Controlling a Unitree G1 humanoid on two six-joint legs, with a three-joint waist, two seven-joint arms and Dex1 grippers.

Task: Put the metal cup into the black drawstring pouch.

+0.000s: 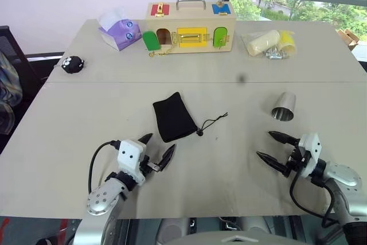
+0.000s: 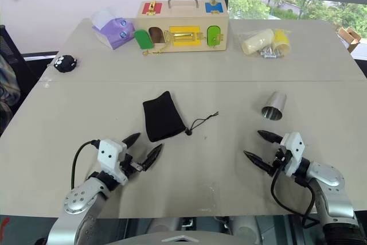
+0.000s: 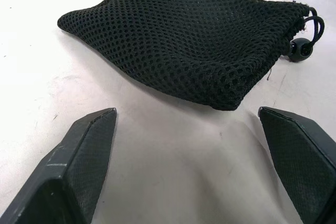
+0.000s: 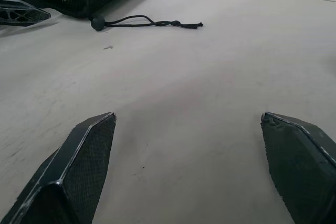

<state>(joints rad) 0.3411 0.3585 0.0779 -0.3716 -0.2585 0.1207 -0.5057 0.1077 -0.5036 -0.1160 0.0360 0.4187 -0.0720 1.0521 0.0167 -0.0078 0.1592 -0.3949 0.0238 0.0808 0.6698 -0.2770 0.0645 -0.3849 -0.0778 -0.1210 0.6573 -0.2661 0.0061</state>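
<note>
Both our grippers spread wide and empty, we see the limp black drawstring pouch just ahead of our left gripper and the slippery, rigid metal cup lying beyond our right gripper, best pinched across its wall.

The black drawstring pouch lies flat near the middle of the table, a soft mesh-weave bag, its gathered mouth pointing toward the near right, the thin cord and bead trailing off to the right. Well apart on the right, the metal cup lies tipped on its side, shiny steel, open mouth facing the near edge.
</note>
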